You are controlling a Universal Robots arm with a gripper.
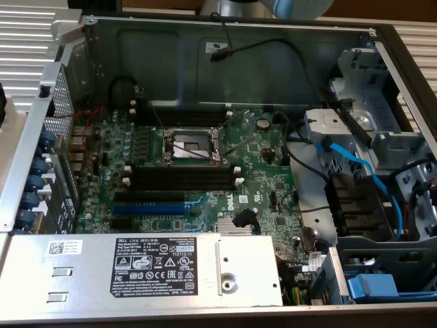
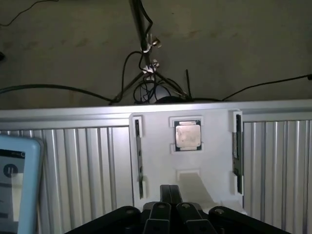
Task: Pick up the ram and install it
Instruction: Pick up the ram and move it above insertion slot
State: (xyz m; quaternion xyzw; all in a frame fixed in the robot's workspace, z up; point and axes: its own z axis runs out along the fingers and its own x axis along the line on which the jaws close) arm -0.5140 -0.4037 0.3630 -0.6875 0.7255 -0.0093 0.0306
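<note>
Exterior view: open computer case (image 1: 382,41) with the green motherboard (image 1: 263,184) lying flat and the CPU socket (image 1: 190,145) near its middle. One pair of black memory slots (image 1: 181,179) with white end clips sits just below the socket and another pair (image 1: 181,117) just above it. The blue expansion slot (image 1: 149,207) lies further down, close to the grey power supply (image 1: 136,270). Blue cables (image 1: 355,164) run over the drive cage on the exterior view's right, a black cable (image 1: 222,51) hangs on the back wall, and part of the arm (image 1: 287,7) shows at the top edge. Wrist view: gripper (image 2: 170,187) has its fingers (image 2: 165,195) pressed together and pinches nothing, hovering near a white holder (image 2: 161,146) on a ribbed metal surface (image 2: 87,165). The ram (image 2: 237,151) stands on edge in one side channel of the holder, apart from the fingers and not yet installed. A second like stick (image 2: 138,156) sits in the opposite channel, with a CPU chip (image 2: 187,135) between them. A tablet (image 2: 14,180) lies beside the holder, and cables (image 2: 146,83) trail on the floor beyond.
</note>
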